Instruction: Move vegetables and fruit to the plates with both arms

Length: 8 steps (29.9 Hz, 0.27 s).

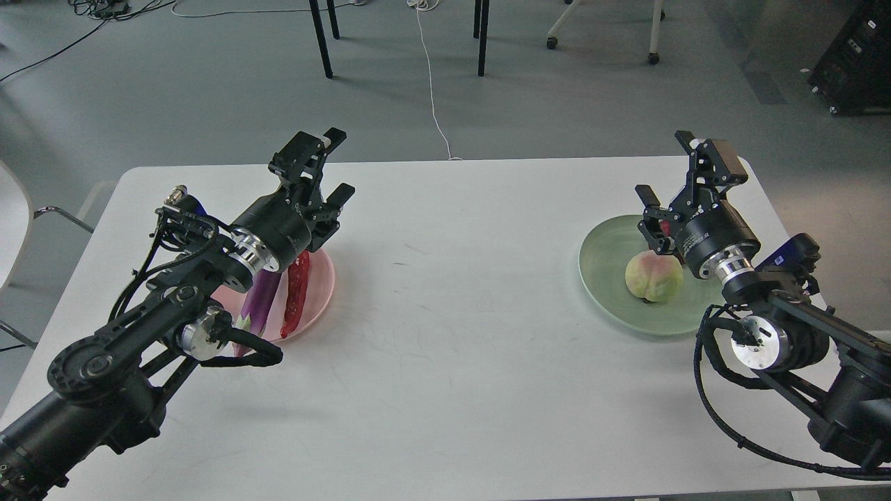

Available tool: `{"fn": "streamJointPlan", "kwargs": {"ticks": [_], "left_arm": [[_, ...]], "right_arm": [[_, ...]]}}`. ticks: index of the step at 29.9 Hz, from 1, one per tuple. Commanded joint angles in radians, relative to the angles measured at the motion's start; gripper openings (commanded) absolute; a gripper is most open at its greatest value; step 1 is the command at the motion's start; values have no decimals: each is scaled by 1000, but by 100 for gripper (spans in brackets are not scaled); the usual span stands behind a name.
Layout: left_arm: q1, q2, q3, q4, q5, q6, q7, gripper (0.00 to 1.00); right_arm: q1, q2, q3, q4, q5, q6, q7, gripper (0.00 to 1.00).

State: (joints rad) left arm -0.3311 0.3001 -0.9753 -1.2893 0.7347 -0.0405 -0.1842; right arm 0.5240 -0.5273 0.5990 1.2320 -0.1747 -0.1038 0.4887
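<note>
On the left, eggplant [261,300] and chili pepper [296,293] lying side by side on the pink plate [321,287], partly hidden under the left arm. Left pincer [337,164] raised above the plate's far edge, fingers spread, holding nothing. Bare white surface [445,313] in the middle. On the right, peach [653,276] resting on the green plate [607,259]; a dark red patch beside the right pincer [667,169], probably the pomegranate [666,229], mostly hidden. Right pincer above the plate's far side, fingers spread, gripping nothing as far as can be seen.

Judging by this, near the end: all produce seemingly plated, arms to be cleared. To do that well: lift straight up before pulling back, keep wrists and dangling cables off the plate rims, avoid nudging the round peach, which could roll.
</note>
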Motion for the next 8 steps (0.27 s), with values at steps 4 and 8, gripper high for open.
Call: {"fn": "streamJointPlan", "kwargs": {"ticks": [4,8], "left_arm": [[78,-96,-111,111,0,-81,-3,99],[76,-96,-112,111,0,-82,-20,99]], "right_arm": [[-24,26,27,4,0,-7,0,99],[-27,15,44,36,0,-5,0,99]]}}
